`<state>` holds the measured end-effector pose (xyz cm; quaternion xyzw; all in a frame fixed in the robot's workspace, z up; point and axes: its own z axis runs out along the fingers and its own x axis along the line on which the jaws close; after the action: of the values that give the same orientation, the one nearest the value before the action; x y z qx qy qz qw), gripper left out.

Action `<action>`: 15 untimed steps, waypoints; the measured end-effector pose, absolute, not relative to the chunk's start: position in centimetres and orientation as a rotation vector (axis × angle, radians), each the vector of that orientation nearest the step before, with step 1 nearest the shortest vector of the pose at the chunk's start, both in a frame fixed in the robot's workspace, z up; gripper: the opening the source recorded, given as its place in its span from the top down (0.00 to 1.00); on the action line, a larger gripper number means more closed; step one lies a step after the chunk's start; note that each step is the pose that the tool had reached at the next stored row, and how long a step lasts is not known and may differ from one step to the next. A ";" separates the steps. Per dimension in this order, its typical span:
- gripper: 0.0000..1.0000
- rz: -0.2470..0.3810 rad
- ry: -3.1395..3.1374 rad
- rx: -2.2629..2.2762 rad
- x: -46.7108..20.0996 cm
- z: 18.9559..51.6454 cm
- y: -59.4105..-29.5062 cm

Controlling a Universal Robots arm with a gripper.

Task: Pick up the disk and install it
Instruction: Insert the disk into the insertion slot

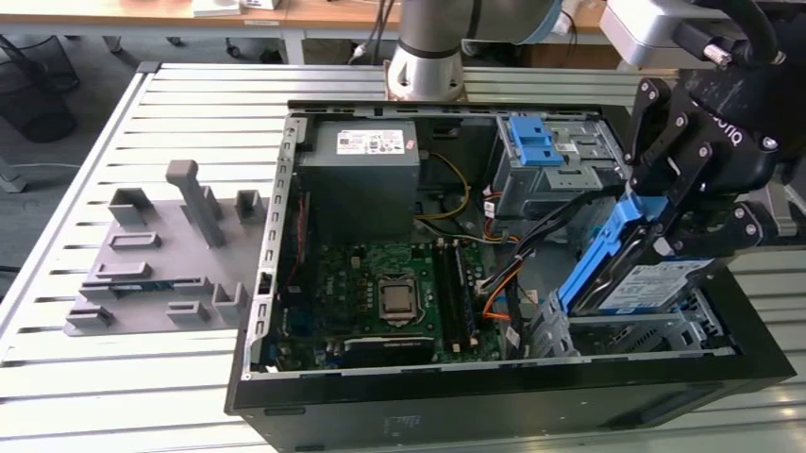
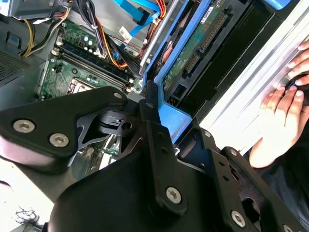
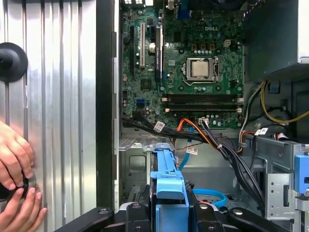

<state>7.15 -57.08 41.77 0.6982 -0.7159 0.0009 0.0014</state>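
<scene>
Jaws clamped on the silver, blue-framed disk, the black gripper holds it upright, its lower end entering the grey metal drive bay, where pushing straight down should continue insertion.

Bright even light; glare on table; soft shadows.
</scene>
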 end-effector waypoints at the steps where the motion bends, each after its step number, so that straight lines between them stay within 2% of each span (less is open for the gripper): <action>1: 0.64 0.003 -2.247 2.191 7.1 41.7 -57.1; 15: 0.64 0.003 -2.247 2.191 7.1 40.7 -57.1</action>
<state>7.15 -57.12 40.68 0.6982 -0.7159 0.0009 0.0014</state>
